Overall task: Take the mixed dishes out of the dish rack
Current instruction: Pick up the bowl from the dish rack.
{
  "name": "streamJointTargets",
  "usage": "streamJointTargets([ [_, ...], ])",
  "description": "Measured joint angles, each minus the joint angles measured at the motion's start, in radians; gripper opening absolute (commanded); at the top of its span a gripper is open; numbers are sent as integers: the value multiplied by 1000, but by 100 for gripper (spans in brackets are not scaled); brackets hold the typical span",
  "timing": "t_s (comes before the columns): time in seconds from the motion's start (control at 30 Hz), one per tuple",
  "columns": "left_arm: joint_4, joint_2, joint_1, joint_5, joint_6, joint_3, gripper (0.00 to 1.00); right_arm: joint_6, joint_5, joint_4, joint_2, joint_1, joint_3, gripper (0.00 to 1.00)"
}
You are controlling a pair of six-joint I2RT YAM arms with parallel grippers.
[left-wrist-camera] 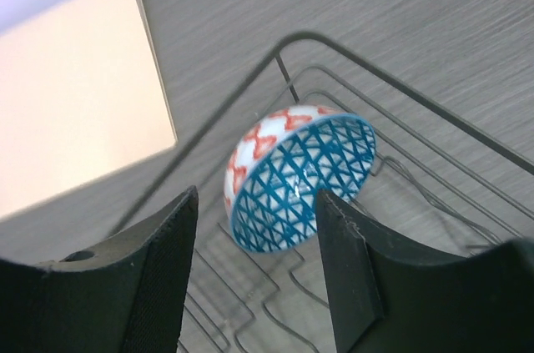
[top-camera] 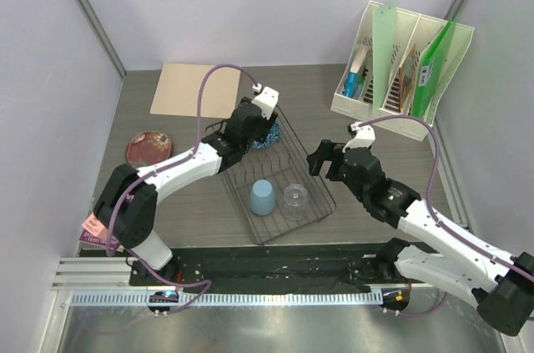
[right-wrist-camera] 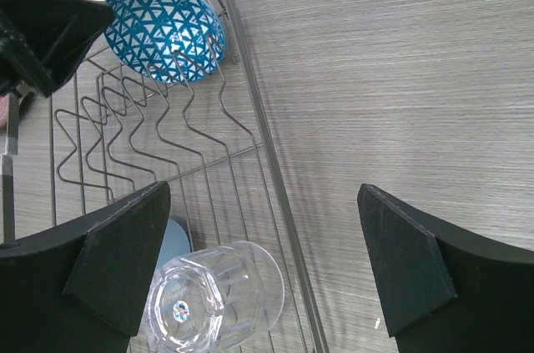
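1. Grey wood-grain table (top-camera: 192, 203), closed in at the back and both sides by pale lilac walls (top-camera: 250, 2); toothed metal rail (top-camera: 275, 297) along the near edge, by the arm bases.
2. Far left of the table: flat tan board (top-camera: 196, 90). Far right: white file holder (top-camera: 400, 61) with green folders (top-camera: 438, 61).
3. Centre: dark wire dish rack (top-camera: 288, 171), set at an angle to the table edge.
4. On the bare table left of the rack, well apart from it: small dark red plate (top-camera: 148, 147), lying flat.
5. In the rack's far corner: blue-and-white bowl (left-wrist-camera: 296, 178), tipped on its edge against the wires, with a blue lattice inside and red marks outside.
6. At the rack's near end, just beside each other: light blue cup (top-camera: 262, 197) on the left, clear glass tumbler (right-wrist-camera: 219, 299) on the right, base turned toward the right wrist camera.
7. Left arm (top-camera: 179, 171) stretched forward and rightward, wrist over the rack's far end. Left gripper (left-wrist-camera: 254, 203) aimed down at the bowl, fingers part-way apart on either side of it; contact with the rim impossible to tell.
8. Right arm (top-camera: 417, 215) bent at the elbow, reaching in from the right. Right gripper (right-wrist-camera: 263, 194) above the rack's long right edge, one finger over the rack near the tumbler, the other over bare table; fingers spread wide, holding nothing.
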Motion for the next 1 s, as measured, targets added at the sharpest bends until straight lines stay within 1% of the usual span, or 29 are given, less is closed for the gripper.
streamJointTargets([
  [0.07, 41, 11, 8, 18, 66, -2, 60, 0, 1, 0, -14, 0, -11, 100],
  [0.17, 75, 27, 21, 46, 117, 1, 59, 0, 1, -3, -32, 0, -32, 100],
  [0.27, 85, 53, 35, 77, 148, 10, 57, 0, 3, -8, -39, 0, -46, 100],
  [0.37, 86, 80, 47, 104, 158, 13, 54, 0, 5, -9, -39, 0, -47, 100],
  [0.4, 85, 89, 51, 116, 159, 13, 48, 0, 5, -9, -39, 0, -47, 100],
  [0.47, 86, 104, 59, 138, 159, 13, 43, 0, 5, -9, -39, 0, -47, 100],
  [0.5, 85, 112, 63, 152, 159, 13, 37, 0, 5, -9, -39, 0, -47, 100],
  [0.57, 85, 120, 71, 174, 155, 12, 31, 0, 5, -9, -39, 0, -47, 100],
  [0.6, 89, 121, 76, 178, 162, 10, 24, 0, 5, -9, -39, 0, -47, 100],
  [0.7, 100, 121, 89, 192, 163, 6, 16, 2, 5, -9, -36, 0, -47, 100],
  [0.9, 101, 126, 100, 200, 186, 4, 11, 4, 4, -8, -29, 0, -47, 100],
  [1.0, 107, 134, 100, 201, 187, 4, 3, 4, 4, -8, -29, 0, -47, 100],
])
